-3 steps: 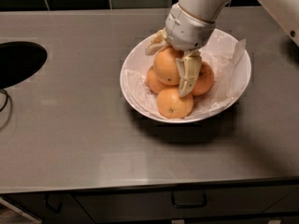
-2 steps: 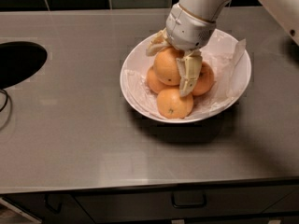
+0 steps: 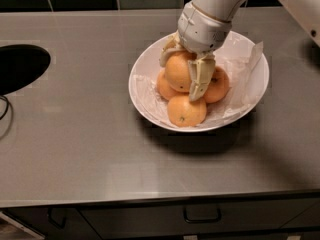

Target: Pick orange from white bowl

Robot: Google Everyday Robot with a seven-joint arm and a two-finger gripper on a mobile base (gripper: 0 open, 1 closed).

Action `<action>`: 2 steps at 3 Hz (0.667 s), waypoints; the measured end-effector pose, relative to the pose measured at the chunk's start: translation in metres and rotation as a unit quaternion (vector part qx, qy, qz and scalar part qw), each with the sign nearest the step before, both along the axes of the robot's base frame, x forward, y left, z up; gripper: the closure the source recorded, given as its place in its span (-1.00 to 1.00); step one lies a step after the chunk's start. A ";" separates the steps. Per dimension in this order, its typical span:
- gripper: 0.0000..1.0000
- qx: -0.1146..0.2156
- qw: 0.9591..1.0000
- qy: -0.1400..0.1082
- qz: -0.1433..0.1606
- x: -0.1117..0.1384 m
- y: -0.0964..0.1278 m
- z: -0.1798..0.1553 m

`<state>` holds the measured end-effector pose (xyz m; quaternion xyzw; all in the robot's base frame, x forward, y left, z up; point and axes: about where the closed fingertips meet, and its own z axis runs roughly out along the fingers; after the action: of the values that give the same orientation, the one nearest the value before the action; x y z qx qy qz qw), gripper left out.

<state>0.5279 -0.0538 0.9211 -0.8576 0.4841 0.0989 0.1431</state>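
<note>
The white bowl (image 3: 150, 66), lined with crinkled translucent wrap, stands on the grey counter right of centre. It holds several oranges. My gripper (image 3: 183, 73) reaches down from the top into the bowl, and its cream fingers (image 3: 199, 79) are closed on either side of the largest, paler orange (image 3: 178, 72) on top of the pile. Smaller oranges lie around it: one in front (image 3: 186, 111), one on the right (image 3: 219, 84), one partly hidden at the left (image 3: 162, 85).
A dark round sink opening (image 3: 20, 66) is cut into the counter at the far left. A black cable (image 3: 5, 109) lies at the left edge. Dark tiles run behind the counter, and drawers with a handle (image 3: 202, 216) sit below its front edge.
</note>
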 end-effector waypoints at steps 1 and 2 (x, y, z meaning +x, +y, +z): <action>0.73 0.000 1.000 0.000 0.000 0.000 0.000 0.000; 1.00 0.000 1.000 0.000 0.000 0.000 0.000 0.000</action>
<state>0.5279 -0.0538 0.9215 -0.8575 0.4841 0.0989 0.1431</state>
